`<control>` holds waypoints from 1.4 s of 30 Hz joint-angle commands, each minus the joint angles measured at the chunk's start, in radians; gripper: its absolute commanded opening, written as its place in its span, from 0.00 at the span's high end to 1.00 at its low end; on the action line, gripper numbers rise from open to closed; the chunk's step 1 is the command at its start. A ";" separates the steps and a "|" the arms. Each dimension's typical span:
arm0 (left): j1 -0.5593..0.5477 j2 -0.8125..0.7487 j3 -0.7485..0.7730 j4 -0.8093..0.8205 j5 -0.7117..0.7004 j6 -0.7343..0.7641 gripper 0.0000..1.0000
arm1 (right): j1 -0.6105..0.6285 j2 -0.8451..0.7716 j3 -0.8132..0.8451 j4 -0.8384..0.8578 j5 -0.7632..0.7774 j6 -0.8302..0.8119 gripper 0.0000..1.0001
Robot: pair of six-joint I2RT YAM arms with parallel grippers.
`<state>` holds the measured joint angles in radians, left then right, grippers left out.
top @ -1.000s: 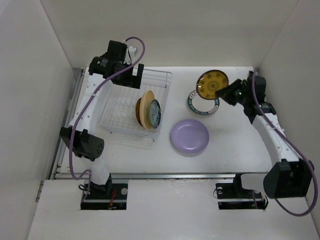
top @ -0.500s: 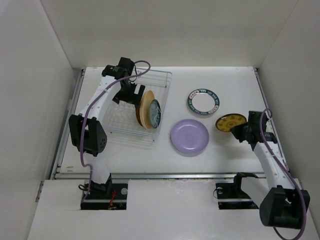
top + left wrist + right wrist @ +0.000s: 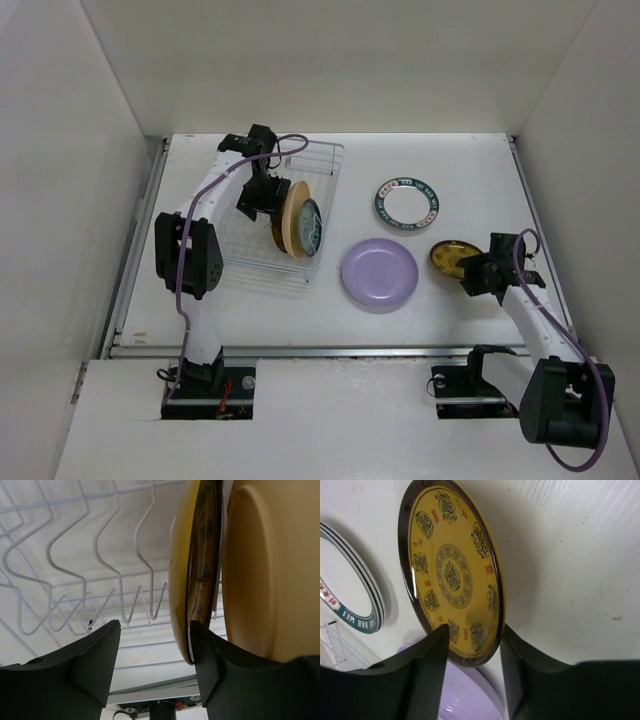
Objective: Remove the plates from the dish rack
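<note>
The white wire dish rack (image 3: pixel 232 232) holds three upright plates: a yellow one (image 3: pixel 280 222) (image 3: pixel 181 575), a tan one (image 3: pixel 294 215) (image 3: pixel 255 580) and a teal patterned one (image 3: pixel 311 228). My left gripper (image 3: pixel 262 193) (image 3: pixel 155 625) is inside the rack, open. The yellow plate's rim rests against the right finger, and the left finger stands well clear of it. The brown-gold plate (image 3: pixel 452 256) (image 3: pixel 452 570) lies tilted on the table, one edge still raised. My right gripper (image 3: pixel 470 270) (image 3: pixel 473 629) is open and straddles its near rim.
A lavender plate (image 3: pixel 379 273) (image 3: pixel 465 700) lies left of the brown-gold one, nearly touching it. A white plate with a teal rim (image 3: pixel 407 203) (image 3: pixel 350 595) lies behind them. White walls enclose the table on three sides.
The right arm carried the brown-gold plate from above the teal-rimmed plate down onto the table and opened. The left gripper dropped into the rack beside the yellow plate, and its jaws narrowed.
</note>
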<state>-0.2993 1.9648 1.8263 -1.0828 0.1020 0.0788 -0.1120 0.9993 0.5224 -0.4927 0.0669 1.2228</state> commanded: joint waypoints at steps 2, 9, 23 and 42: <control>0.003 0.025 0.030 -0.029 0.039 0.007 0.52 | -0.006 -0.016 0.005 0.048 -0.007 0.032 0.38; 0.003 0.025 0.062 -0.051 0.039 0.007 0.91 | -0.006 -0.059 0.014 -0.009 -0.007 0.032 0.28; 0.003 -0.089 0.361 -0.160 -0.027 -0.002 1.00 | 0.003 -0.177 0.198 -0.032 0.002 -0.199 0.27; 0.003 -0.293 0.544 0.049 0.153 -0.071 1.00 | 0.359 0.243 0.692 0.437 -0.683 -0.729 0.00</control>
<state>-0.2924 1.6775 2.3669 -1.0611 0.0326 0.0486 0.2020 1.2079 1.1172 -0.2310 -0.4885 0.5285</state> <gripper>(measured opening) 0.093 0.998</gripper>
